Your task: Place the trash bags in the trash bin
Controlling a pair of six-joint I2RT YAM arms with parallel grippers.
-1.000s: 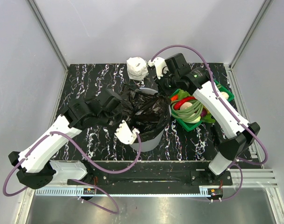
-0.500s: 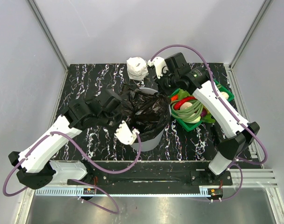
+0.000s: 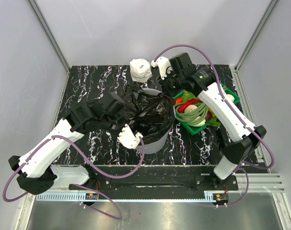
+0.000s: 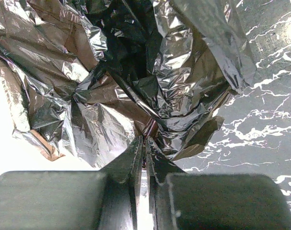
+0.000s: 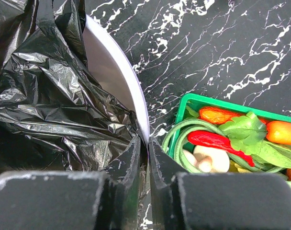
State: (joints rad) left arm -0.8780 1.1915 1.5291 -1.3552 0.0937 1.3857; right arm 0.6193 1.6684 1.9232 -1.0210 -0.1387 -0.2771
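Glossy, crinkled black trash bag [image 3: 148, 112] bunched over mouth of round, smooth grey trash bin [image 3: 157, 142], mid marbled table [image 3: 88, 81]. Film fold pinched in left gripper [image 4: 145, 143]. Bag edge by thin bin rim clamped by right gripper [image 5: 146, 143]; green basket [image 5: 203, 99] just beside rim.

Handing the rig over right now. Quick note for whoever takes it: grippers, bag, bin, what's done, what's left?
Left gripper: shut on a fold of the black bag.
Right gripper: closed on the bag near the bin's rim, on the side next to the green basket.
Bag: bunched over the bin's mouth, partly sagging inside, part spilling over the left side.
Done: bag is on the bin.
Left: probably work the overhanging film inside, then release both grips.
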